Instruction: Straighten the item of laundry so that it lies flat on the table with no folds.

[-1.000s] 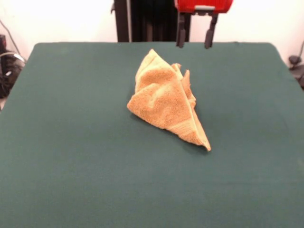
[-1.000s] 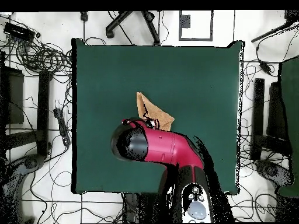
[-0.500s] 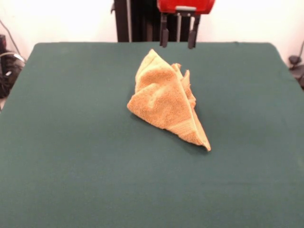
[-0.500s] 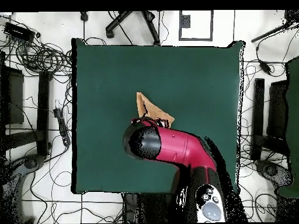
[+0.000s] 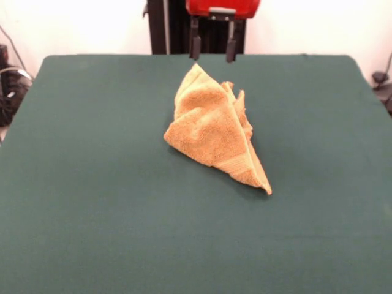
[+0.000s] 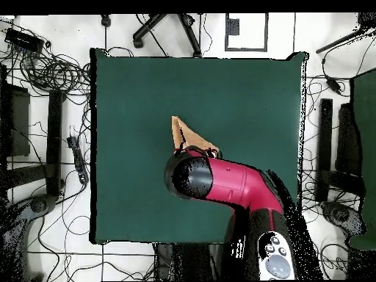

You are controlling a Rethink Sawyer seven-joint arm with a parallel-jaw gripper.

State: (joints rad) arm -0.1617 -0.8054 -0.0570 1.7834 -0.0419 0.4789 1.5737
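Note:
The orange-tan towel (image 5: 213,128) lies crumpled and folded into a rough triangle near the middle of the dark green table (image 5: 92,184), one corner pointing to the front right. My gripper (image 5: 212,50) hangs open and empty near the table's middle, high above the towel, not touching it. In the overhead view the red arm (image 6: 228,183) covers most of the towel (image 6: 183,135); only its pointed end shows. The gripper itself is hidden there under the arm.
The black pedestal (image 5: 177,27) stands behind the table's far edge. Cables and stands (image 6: 51,110) surround the table on the floor. A chair base (image 6: 165,29) is beyond the table in the overhead view.
My gripper has moved steadily to the left in the front view. The towel has not moved.

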